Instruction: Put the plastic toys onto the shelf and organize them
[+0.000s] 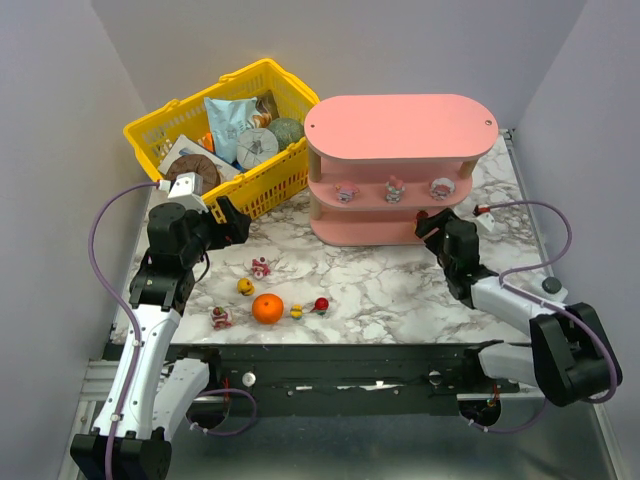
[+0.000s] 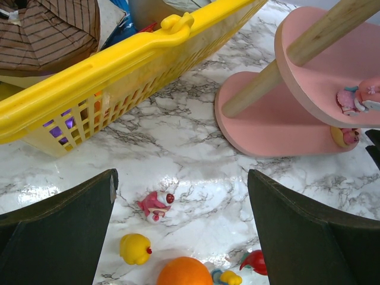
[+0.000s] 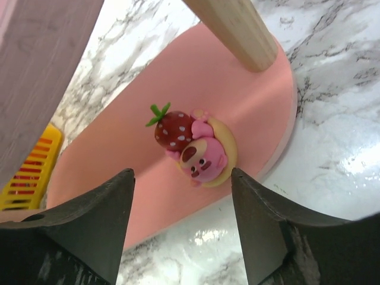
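The left gripper (image 2: 181,178) and right gripper (image 3: 178,178) are wide open and empty, four toys (image 1: 394,189) sit on the shelf (image 1: 400,125), and five more lie on the table (image 1: 400,285).

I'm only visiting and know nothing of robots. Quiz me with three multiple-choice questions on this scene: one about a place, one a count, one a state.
1. Where is the orange ball? A in the yellow basket; B on the marble table; C on the floor.
2. How many toys stand on the middle board of the shelf? A one; B three; C six.
3. The right gripper is: A open; B shut on a toy; C shut on the ball.
Answers: B, the top view shows it on the marble; B, three stand in a row; A, its fingers stand apart, clear of the strawberry toy between them.
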{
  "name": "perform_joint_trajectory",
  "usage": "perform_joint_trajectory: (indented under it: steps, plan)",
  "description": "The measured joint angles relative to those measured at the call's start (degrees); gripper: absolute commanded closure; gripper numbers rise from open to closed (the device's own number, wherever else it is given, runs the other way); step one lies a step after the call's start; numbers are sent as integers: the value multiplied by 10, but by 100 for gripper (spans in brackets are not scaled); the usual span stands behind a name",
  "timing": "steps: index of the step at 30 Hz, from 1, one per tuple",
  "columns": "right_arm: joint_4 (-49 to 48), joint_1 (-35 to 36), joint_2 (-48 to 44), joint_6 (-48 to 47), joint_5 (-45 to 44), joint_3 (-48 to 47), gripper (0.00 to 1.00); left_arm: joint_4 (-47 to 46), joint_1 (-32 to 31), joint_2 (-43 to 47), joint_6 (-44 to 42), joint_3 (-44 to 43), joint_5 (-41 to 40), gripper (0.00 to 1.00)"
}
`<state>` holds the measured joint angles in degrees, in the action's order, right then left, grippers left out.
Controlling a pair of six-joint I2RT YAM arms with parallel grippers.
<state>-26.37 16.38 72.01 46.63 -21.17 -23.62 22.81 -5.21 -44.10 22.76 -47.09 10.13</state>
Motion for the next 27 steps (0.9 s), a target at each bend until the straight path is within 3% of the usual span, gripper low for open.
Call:
perform_joint_trajectory:
  steps: [7, 15, 21, 27]
  plan:
    - [68, 33, -94, 13, 38, 33, 22, 0, 0, 2, 0, 0, 0, 1]
    - [125, 233, -178, 28, -1, 47, 18, 0, 0, 9, 0, 6, 0, 1]
    - [135, 341, -137, 8, -46, 19, 14, 0, 0, 12, 9, 28, 5, 1]
    - [131, 429, -19, -37, -95, -96, 14, 10, -1, -30, 12, 29, 6, 1]
